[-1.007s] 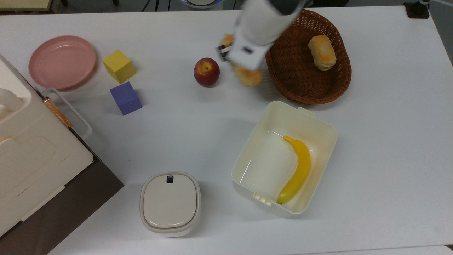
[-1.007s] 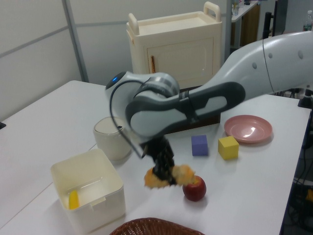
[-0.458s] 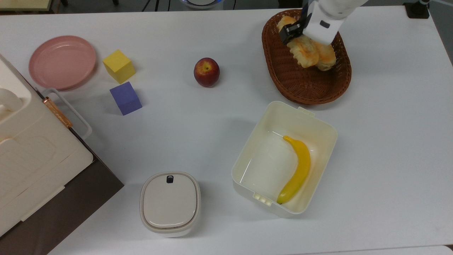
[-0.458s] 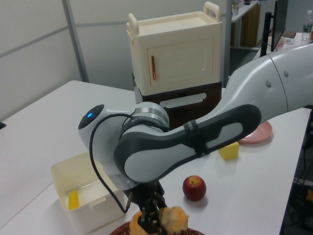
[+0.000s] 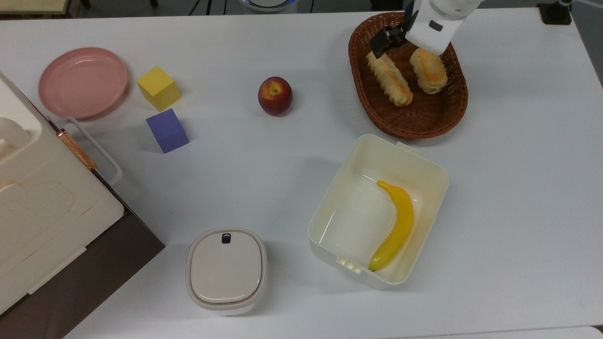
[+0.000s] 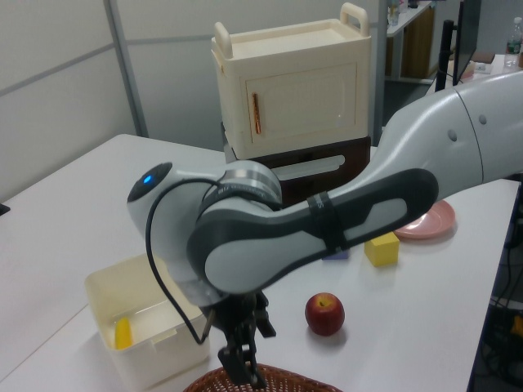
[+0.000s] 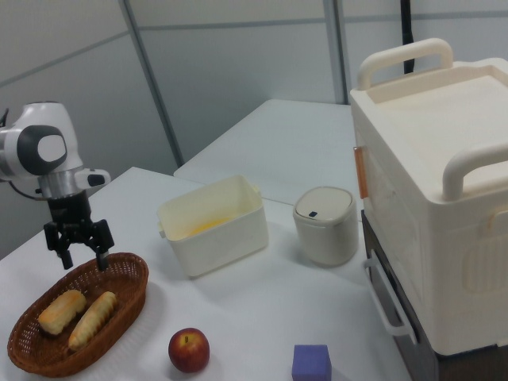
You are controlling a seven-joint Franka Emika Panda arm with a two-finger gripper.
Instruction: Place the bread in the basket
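Two loaves lie in the basket at the upper right of the top view: the bread, long and ridged, and just beside it on the top view's right a shorter roll. We see the gripper above the basket's far end in the right view, at the left of the frame, its fingers spread apart and holding nothing — the bread rests free on the wicker below. In the left view the gripper hangs over the basket's rim at the bottom edge. Below the basket in the top view stands a cream tub with a banana inside. An apple sits mid-frame, well apart from the basket — further left are a yellow cube, a purple cube and a pink plate.
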